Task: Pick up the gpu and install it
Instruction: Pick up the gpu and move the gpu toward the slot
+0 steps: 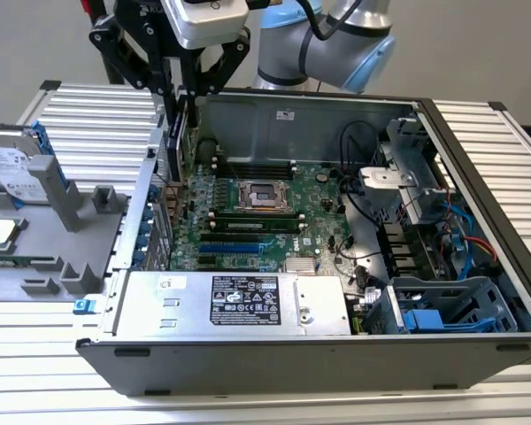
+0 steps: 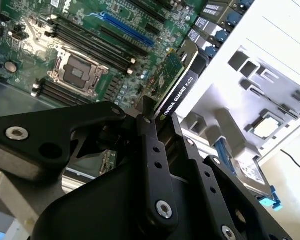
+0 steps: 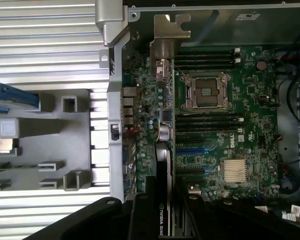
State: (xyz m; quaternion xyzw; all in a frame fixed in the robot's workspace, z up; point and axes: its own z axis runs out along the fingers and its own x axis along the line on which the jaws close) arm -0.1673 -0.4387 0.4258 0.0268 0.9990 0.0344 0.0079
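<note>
Well, my fingers [image 2: 150, 127] clamped tight on gpu [image 2: 171, 80], held edge-on over motherboard [image 3: 250, 105] by case [image 1: 319, 115] wall at exterior view's left; card's gripped end hidden, slot contact unclear to me.

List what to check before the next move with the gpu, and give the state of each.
1. The gpu held in the tool: ok, clamped between its fingers.
2. The case open above the motherboard: ok.
3. The blue slots free of cards: ok.
4. The cables clear of those slots: ok, they lie toward the exterior view's right.
5. The gpu seated in a slot: not ok, held above the board.
6. Its bracket matched to a rear opening: cannot tell.
</note>
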